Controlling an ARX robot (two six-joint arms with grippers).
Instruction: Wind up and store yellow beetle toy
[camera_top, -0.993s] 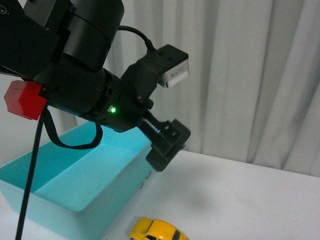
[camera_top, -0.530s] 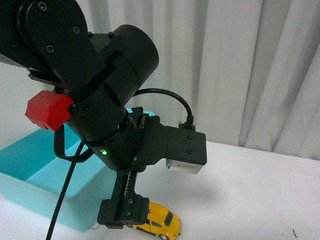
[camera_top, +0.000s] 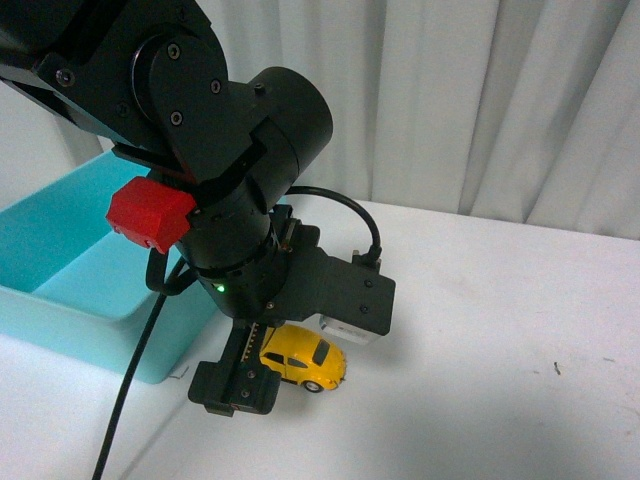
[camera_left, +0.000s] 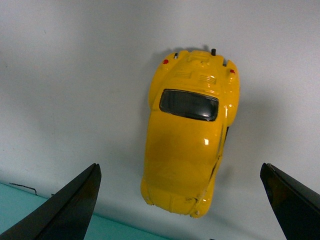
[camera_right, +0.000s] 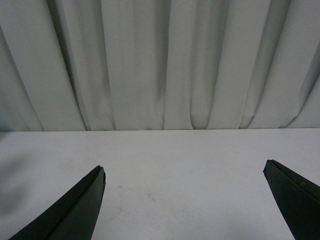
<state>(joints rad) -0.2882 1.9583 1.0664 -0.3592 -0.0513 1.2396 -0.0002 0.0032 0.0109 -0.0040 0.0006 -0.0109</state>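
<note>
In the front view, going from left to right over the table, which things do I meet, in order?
Turquoise bin → yellow toy car → small dark mark on the table. Left arm omitted: it overlaps the first two.

The white bench (camera_top: 500, 330) carries the yellow beetle toy (camera_top: 303, 358), upright on its wheels, just beside a turquoise bin (camera_top: 100, 335).

My left arm bends steeply down toward the table's near edge, left tool (camera_left: 180, 167) spread wide; my right tool (camera_right: 184, 165) gapes too, held level.
</note>
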